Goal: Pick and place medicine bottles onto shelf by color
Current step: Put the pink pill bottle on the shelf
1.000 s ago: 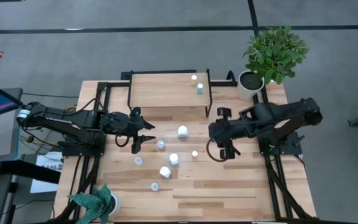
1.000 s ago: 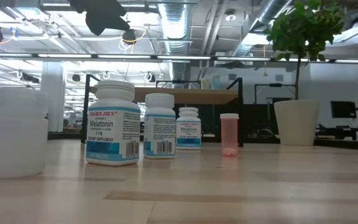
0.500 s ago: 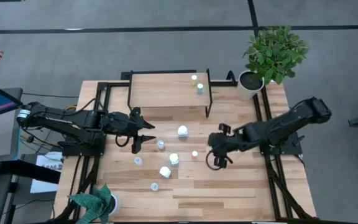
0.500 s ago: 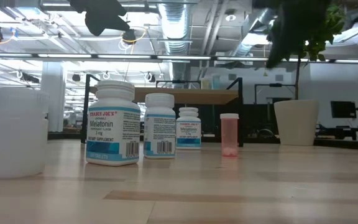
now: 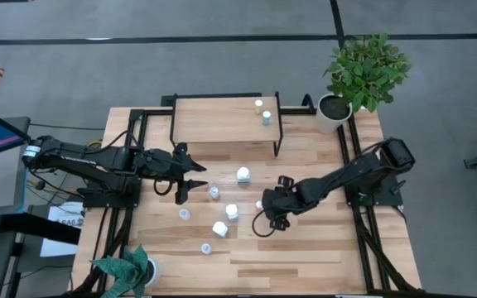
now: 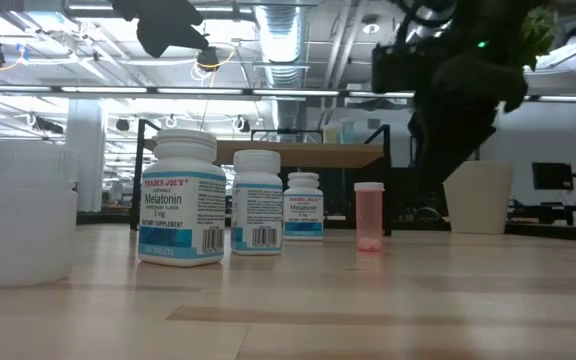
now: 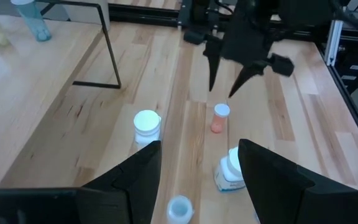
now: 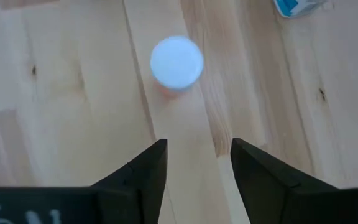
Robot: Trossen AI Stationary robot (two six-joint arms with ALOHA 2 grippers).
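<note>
Pale wood forms both the table (image 5: pixel 305 257) and the low shelf (image 5: pixel 214 120) on thin black legs. Nine medicine bottles are counted from above: two on the shelf and seven on the table. Two arms and two potted plants are also seen, one plant at each of two opposite table corners.

The two shelf bottles, a yellowish one (image 5: pixel 259 104) and a bluish one (image 5: pixel 266 117), are stood close together, well apart from both tools.

The right tool (image 8: pixel 194 146) is held released, its fingers spread and nothing between them. It is poised low beside a small reddish bottle (image 8: pixel 176 62) with a white cap, which is stood upright on the table just ahead of the fingertips and is not touched. From above, this bottle is largely hidden by the tool.

The left tool (image 7: pixel 197 155) is likewise held released and empty. A white-capped bottle (image 7: pixel 146 122) is seen ahead of it, a blue-labelled bottle (image 7: pixel 232 169) just beside one finger, and a small bluish cap (image 7: pixel 179 207) close under it.

At table height, only five of the table's bottles are shown: one plain white bottle (image 6: pixel 28 210), three white bottles with blue-banded labels (image 6: pixel 180 200), and the reddish one. The right arm appears there only as a dark blur overhead, so its fingers cannot be made out in that view. The label print on the farther bottles cannot be read.
</note>
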